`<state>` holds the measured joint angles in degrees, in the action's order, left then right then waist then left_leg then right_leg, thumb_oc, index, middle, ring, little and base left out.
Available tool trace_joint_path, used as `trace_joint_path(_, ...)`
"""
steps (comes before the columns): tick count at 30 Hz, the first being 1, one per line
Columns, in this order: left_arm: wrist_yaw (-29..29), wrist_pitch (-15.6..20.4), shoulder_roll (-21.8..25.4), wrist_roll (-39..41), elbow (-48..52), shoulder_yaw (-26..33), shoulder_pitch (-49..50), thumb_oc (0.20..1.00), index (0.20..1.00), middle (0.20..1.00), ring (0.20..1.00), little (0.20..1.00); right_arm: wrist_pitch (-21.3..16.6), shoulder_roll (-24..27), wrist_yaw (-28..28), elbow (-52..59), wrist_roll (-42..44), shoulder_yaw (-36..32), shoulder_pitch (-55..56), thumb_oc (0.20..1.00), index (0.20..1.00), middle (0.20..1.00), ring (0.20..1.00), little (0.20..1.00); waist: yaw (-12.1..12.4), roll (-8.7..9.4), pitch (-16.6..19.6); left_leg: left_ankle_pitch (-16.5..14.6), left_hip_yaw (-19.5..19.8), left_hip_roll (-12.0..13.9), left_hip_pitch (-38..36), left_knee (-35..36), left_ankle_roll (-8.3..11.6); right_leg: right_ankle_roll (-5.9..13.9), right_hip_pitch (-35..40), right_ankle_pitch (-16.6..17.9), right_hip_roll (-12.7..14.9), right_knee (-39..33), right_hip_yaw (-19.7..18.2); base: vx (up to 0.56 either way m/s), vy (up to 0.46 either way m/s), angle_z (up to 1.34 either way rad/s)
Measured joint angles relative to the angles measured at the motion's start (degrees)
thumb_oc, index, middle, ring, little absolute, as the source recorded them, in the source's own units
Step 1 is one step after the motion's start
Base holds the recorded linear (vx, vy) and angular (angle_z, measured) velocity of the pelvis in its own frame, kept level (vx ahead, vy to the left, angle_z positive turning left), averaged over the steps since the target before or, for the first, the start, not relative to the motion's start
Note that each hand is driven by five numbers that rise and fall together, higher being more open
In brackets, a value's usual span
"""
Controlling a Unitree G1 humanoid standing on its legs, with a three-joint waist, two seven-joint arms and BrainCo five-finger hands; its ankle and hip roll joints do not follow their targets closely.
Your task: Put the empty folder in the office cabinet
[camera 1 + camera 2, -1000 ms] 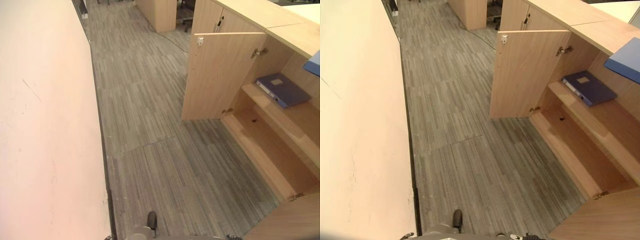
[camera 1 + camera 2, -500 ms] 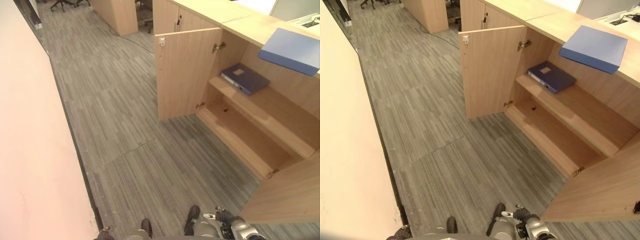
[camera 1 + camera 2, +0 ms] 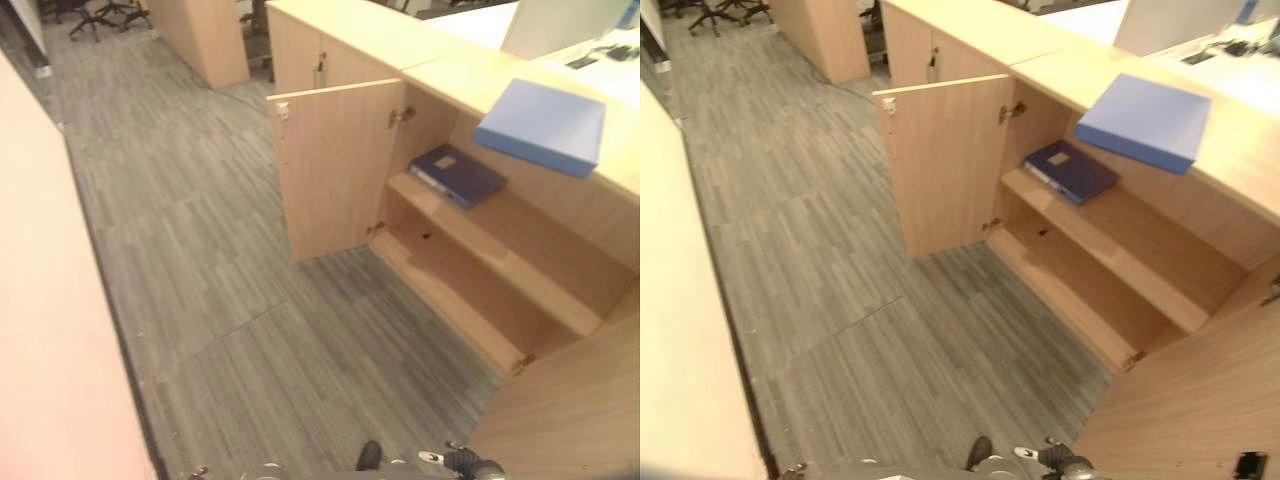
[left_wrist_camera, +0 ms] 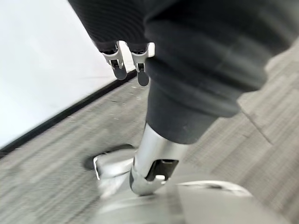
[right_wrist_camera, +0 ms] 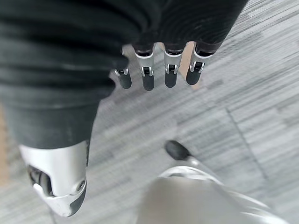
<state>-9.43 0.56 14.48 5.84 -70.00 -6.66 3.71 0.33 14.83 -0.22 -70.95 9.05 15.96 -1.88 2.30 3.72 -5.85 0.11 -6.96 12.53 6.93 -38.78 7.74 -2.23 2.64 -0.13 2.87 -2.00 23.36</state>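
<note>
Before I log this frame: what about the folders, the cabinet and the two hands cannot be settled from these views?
- Light blue folder on the cabinet top: shut, so whether it is empty stays unknown.
- Dark blue folder on the upper shelf: its label is too small to read.
- Near cabinet door: cut off by the picture's edge.
- Left hand: fingers partly hidden by its cover.
- Right hand: relaxed, holding nothing.

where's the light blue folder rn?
In the left eye view, upper right: the light blue folder lies on the cabinet top, above the open compartment holding the dark blue binder.
</note>
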Motion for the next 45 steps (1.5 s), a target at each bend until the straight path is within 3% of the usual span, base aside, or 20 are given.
trace_joint_path(1, -0.3, 0.3, 0.6, 0.0, 1.8, 0.0, -0.7, 1.000, 1.000, 1.000, 1.000, 1.000, 0.1, -0.3, -0.1, -1.8, -0.1, 0.2, -0.4, 1.000, 1.000, 1.000, 1.000, 1.000, 0.8, 0.72, -0.8, 2.9, 1.9, 0.3, 5.0, -6.7, 0.51, -0.72, 0.6, -0.2, -0.1, -0.4, -1.5, 0.21, 0.119, -0.67)
trace_joint_path(2, -0.5, 0.5, 1.0, 0.0, 2.9, 0.0, -0.7, 1.000, 1.000, 1.000, 1.000, 1.000, 0.4, -0.2, -0.5, -2.9, -0.1, 0.9, -0.6, 1.000, 1.000, 1.000, 1.000, 1.000, 2.0, 1.71, -0.8, 1.8, 1.2, 0.1, 6.3, -5.1, -0.61, -1.39, -0.1, 0.2, 0.3, -0.5, -2.1, 0.21, 0.170, -0.71)
trace_joint_path(3, -0.4, 0.6, 1.2, 0.0, 3.2, -0.3, -1.0, 1.000, 1.000, 1.000, 1.000, 1.000, 0.4, 0.1, -0.6, -3.1, -0.1, 1.6, -0.9, 1.000, 1.000, 1.000, 1.000, 1.000, 1.7, 1.38, -1.1, 1.3, 1.2, -0.1, 8.3, -1.2, -0.70, -0.85, 0.1, -0.3, 0.3, -0.9, -3.3, 0.25, 0.258, -0.68)
trace_joint_path(4, -0.2, 0.5, 1.0, -0.1, 3.3, -0.6, -0.7, 1.000, 1.000, 1.000, 1.000, 1.000, 0.4, 0.3, -0.7, -3.4, -0.1, 1.7, -0.7, 1.000, 1.000, 1.000, 1.000, 1.000, 1.7, 1.41, -1.2, 1.4, 0.6, -0.9, 6.4, 10.1, -0.52, -0.86, 0.2, -0.1, 0.1, -1.4, -3.9, 0.22, 0.242, -0.49)
trace_joint_path(7, -0.3, 0.5, -0.1, -0.1, 2.6, -0.4, -1.6, 1.000, 1.000, 1.000, 1.000, 1.000, 0.7, 0.8, -0.5, -3.5, -0.2, 1.7, 0.3, 1.000, 1.000, 1.000, 1.000, 1.000, 1.6, 0.11, -2.1, 3.3, 3.5, -2.6, 5.3, 28.6, 0.25, -1.16, 1.2, 0.2, -1.2, -2.0, -6.9, 0.22, 0.175, -0.48)
trace_joint_path(9, -0.3, 0.5, -0.7, 0.0, 2.4, -0.2, -1.6, 1.000, 1.000, 1.000, 1.000, 1.000, 1.2, 0.9, -0.5, -4.1, -0.4, 1.4, 0.6, 1.000, 1.000, 1.000, 1.000, 1.000, 1.9, -0.68, -3.4, 6.6, 9.7, -2.6, 3.6, 40.4, 1.29, -0.65, 3.3, 0.0, -2.8, -3.0, -9.3, 0.27, 0.176, -0.68)
trace_joint_path(11, -0.6, 0.7, -0.9, 0.0, 2.1, -0.2, -1.6, 1.000, 1.000, 1.000, 1.000, 1.000, 1.2, 1.0, -0.5, -4.6, -0.9, 1.1, 0.6, 1.000, 1.000, 1.000, 1.000, 1.000, 2.4, -1.32, -4.0, 7.4, 11.4, -2.7, 3.6, 43.0, 2.11, -0.45, 4.5, -0.6, -2.8, -3.0, -10.7, 0.27, 0.219, -0.55)
trace_joint_path(15, -0.3, 0.8, -2.7, -0.1, 0.9, -0.3, -0.5, 1.000, 1.000, 1.000, 1.000, 1.000, 1.2, 2.1, -0.5, -7.2, -1.3, -2.1, 2.2, 1.000, 1.000, 1.000, 1.000, 1.000, 3.2, -4.55, -3.0, 7.8, 12.2, -2.6, 2.1, 42.7, 1.33, 2.99, 7.6, -3.7, -1.4, -3.4, -15.4, 0.25, 0.325, -0.67)
trace_joint_path(16, -0.1, 0.6, -3.4, -0.2, 0.1, -0.6, 0.0, 1.000, 1.000, 1.000, 1.000, 1.000, 1.3, 2.6, -0.5, -7.6, -1.3, -2.5, 2.3, 1.000, 1.000, 1.000, 1.000, 1.000, 2.9, -5.08, -2.3, 11.3, 11.7, -3.3, 1.7, 42.9, 0.79, 4.97, 7.7, -4.3, -0.4, -3.4, -16.6, 0.28, 0.540, -0.69)
trace_joint_path(17, -0.2, 0.5, -2.9, -0.7, 0.4, -0.9, 0.0, 1.000, 1.000, 1.000, 1.000, 1.000, 1.3, 1.6, -0.2, -7.8, -1.3, -2.5, 2.3, 1.000, 1.000, 1.000, 1.000, 1.000, 2.6, -3.21, -1.8, 11.7, 9.6, -6.0, 1.1, 43.7, -1.10, 5.84, 7.2, -4.3, 3.1, -3.1, -16.7, 0.20, 0.426, -0.51)
trace_joint_path(20, 0.1, 0.4, -2.0, -2.4, 0.6, -2.8, -1.3, 1.000, 1.000, 1.000, 1.000, 1.000, 1.3, 0.6, 0.1, -7.5, -1.1, -5.3, 2.0, 1.000, 1.000, 1.000, 1.000, 1.000, 1.3, -2.38, -1.9, 10.5, 6.1, -10.8, -0.5, 43.9, -5.26, 7.86, 5.5, -2.9, 8.5, 0.3, -16.3, 0.16, 0.460, -0.33)
trace_joint_path(24, 1.9, 0.8, -1.4, -2.7, 0.6, -4.8, -2.2, 1.000, 1.000, 1.000, 1.000, 1.000, 1.2, 0.6, 0.4, -4.8, -1.2, -4.7, 0.3, 1.000, 1.000, 1.000, 1.000, 1.000, 1.6, -3.27, -1.6, 7.0, -1.0, -12.7, -2.7, 44.6, -8.38, 8.33, 0.8, -1.9, 12.5, 7.2, -14.3, 0.09, 0.361, -0.87)
trace_joint_path(26, 3.0, 0.6, -0.9, -2.8, 0.9, -5.4, -3.0, 1.000, 1.000, 1.000, 1.000, 1.000, 1.2, 0.1, 0.6, -2.7, -1.2, -4.2, 0.1, 1.000, 1.000, 1.000, 1.000, 1.000, 1.4, -3.80, -1.5, 5.4, -4.1, -13.4, -4.3, 44.5, -9.30, 8.10, -0.9, -0.9, 14.5, 10.2, -10.3, 0.15, 0.247, -0.77)
trace_joint_path(28, 3.9, 0.8, -0.2, -2.9, 2.5, -6.9, -3.7, 1.000, 1.000, 1.000, 1.000, 1.000, 1.2, -0.1, 0.9, -0.7, -1.3, -2.7, -0.2, 1.000, 1.000, 1.000, 1.000, 1.000, 1.3, -4.40, -1.7, 3.7, -6.3, -14.1, -6.1, 44.5, -10.37, 8.23, -1.9, 0.8, 16.6, 13.3, -2.8, 0.15, 0.273, -0.64)
trace_joint_path(32, 4.9, 0.8, 0.3, -2.9, 5.4, -8.1, -4.2, 1.000, 1.000, 1.000, 1.000, 1.000, 0.8, 0.8, 0.8, 2.5, -1.5, 0.1, -2.5, 1.000, 1.000, 1.000, 1.000, 1.000, 0.0, -4.98, -1.7, 2.0, -10.5, -14.2, -7.2, 44.6, -11.45, 9.48, -7.9, 0.4, 18.4, 19.5, 1.2, 0.10, 0.104, -0.58)
trace_joint_path(35, 5.6, 0.8, 0.2, -3.3, 4.8, -10.2, -5.1, 1.000, 1.000, 1.000, 1.000, 1.000, 0.2, 0.8, 0.8, 3.1, -1.8, 1.7, -3.9, 1.000, 1.000, 1.000, 1.000, 1.000, -0.5, -4.70, -2.3, 1.6, -11.9, -13.6, -7.5, 44.6, -11.51, 10.24, -11.1, 0.0, 15.6, 17.5, 0.8, 0.13, 0.011, -0.28)
trace_joint_path(37, 5.9, 0.6, 0.1, -5.2, 4.8, -10.8, -6.0, 1.000, 1.000, 1.000, 1.000, 1.000, 0.2, 0.8, 0.7, 3.3, -1.8, 1.7, -4.6, 1.000, 1.000, 1.000, 1.000, 1.000, -2.0, -4.30, -2.9, 1.2, -12.7, -12.9, -8.1, 44.6, -11.20, 10.33, -13.9, 0.2, 11.7, 14.5, 0.0, 0.18, -0.022, -0.21)
trace_joint_path(39, 6.2, 0.5, 0.6, -5.4, 4.8, -11.1, -5.8, 1.000, 1.000, 1.000, 1.000, 1.000, 0.2, 1.0, 0.3, 3.3, -1.8, 1.7, -4.4, 1.000, 1.000, 1.000, 1.000, 1.000, -2.9, -3.83, -3.3, 0.8, -12.9, -12.2, -9.4, 44.6, -10.55, 9.79, -14.8, 3.0, 9.3, 12.3, -0.5, 0.16, -0.048, -0.06)
trace_joint_path(41, 6.5, 0.7, 0.8, -7.0, 4.8, -11.2, -5.5, 1.000, 1.000, 1.000, 1.000, 1.000, 0.3, 1.1, 0.2, 3.1, -1.8, 1.6, -3.9, 1.000, 1.000, 1.000, 1.000, 1.000, -3.3, -4.54, -3.0, 0.2, -12.2, -10.2, -10.0, 44.5, -8.97, 9.49, -11.8, 4.0, 6.5, 7.3, 1.9, 0.15, -0.079, -0.09)
trace_joint_path(45, 7.5, 0.8, 0.8, -7.5, 5.0, -11.2, -5.6, 1.000, 1.000, 1.000, 1.000, 1.000, -0.2, 2.5, 0.2, 2.8, -1.1, 0.5, -1.7, 1.000, 1.000, 1.000, 1.000, 1.000, -4.0, -4.52, -3.0, 0.8, -10.2, -8.6, -11.7, 43.9, -7.53, 5.26, -6.2, 6.9, 1.9, -1.0, 1.8, 0.24, -0.106, -0.10)
